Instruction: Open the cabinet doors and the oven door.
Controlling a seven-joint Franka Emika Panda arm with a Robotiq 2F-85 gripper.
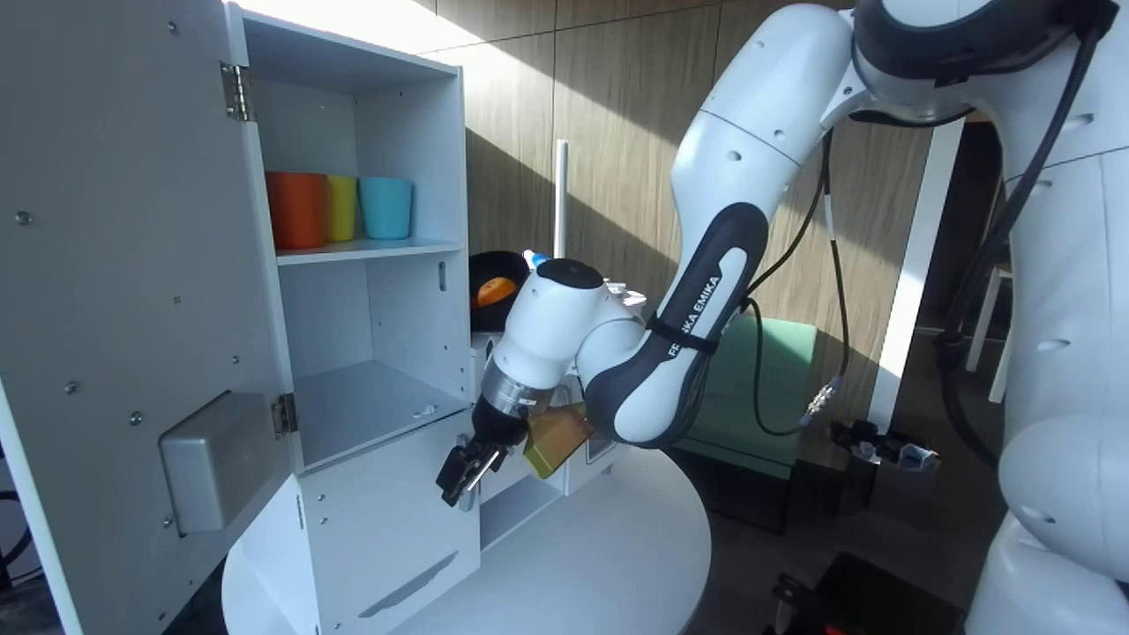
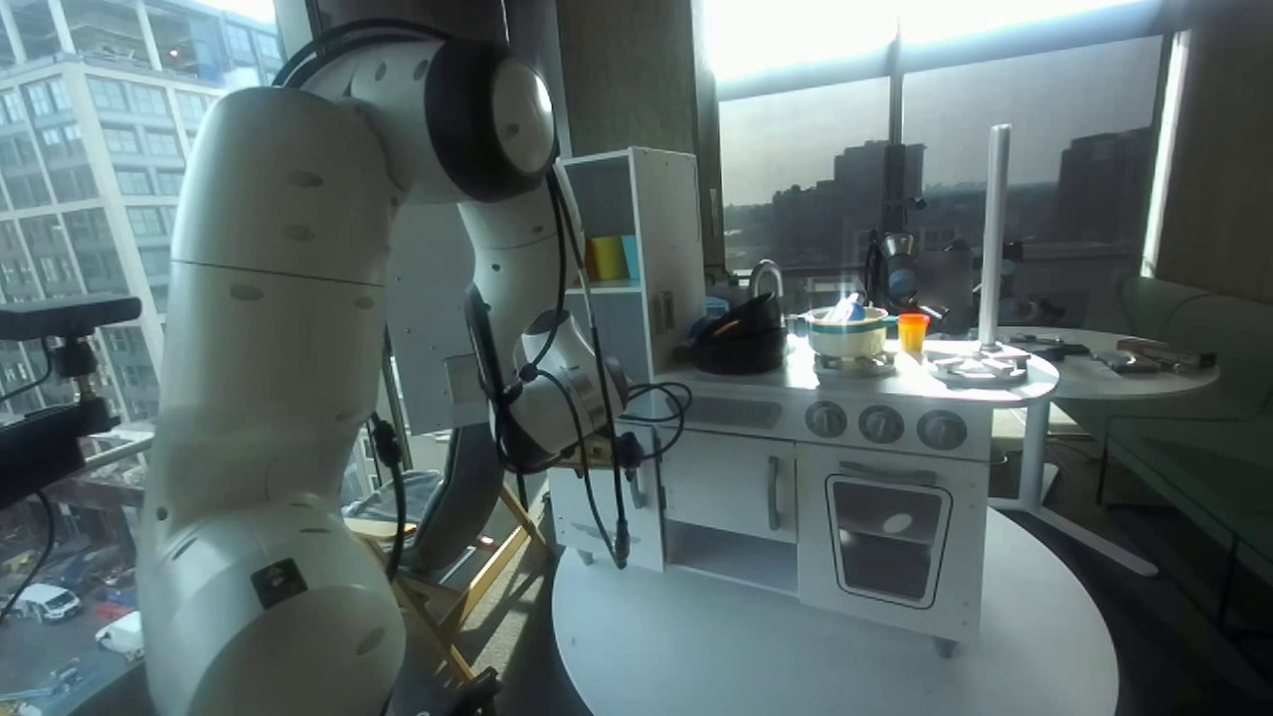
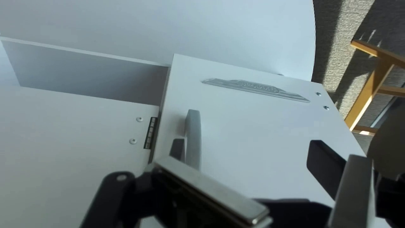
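Observation:
The upper cabinet door [image 1: 115, 291] stands swung open, its inner face with a grey box showing; it also shows behind the arm in an exterior view [image 2: 423, 308]. The lower cabinet door [image 1: 379, 529] looks shut; in the wrist view this white panel [image 3: 253, 126] bears a flat grey emblem and a grey handle [image 3: 193, 136]. My gripper [image 3: 251, 158] is open in front of it. One finger lies beside the handle, at its outer-edge side; contact cannot be told. The gripper [image 1: 469, 474] is low by that handle. The oven door [image 2: 890, 537], with a dark window, is shut.
A small white door [image 2: 731, 487] is shut between the lower cabinet door and the oven. Cups [image 1: 386, 207] stand on the upper shelf. A black pan [image 2: 741, 338] and a pot [image 2: 845, 333] stand on the counter. A wooden chair [image 3: 373, 85] stands beyond the round table [image 1: 609, 547].

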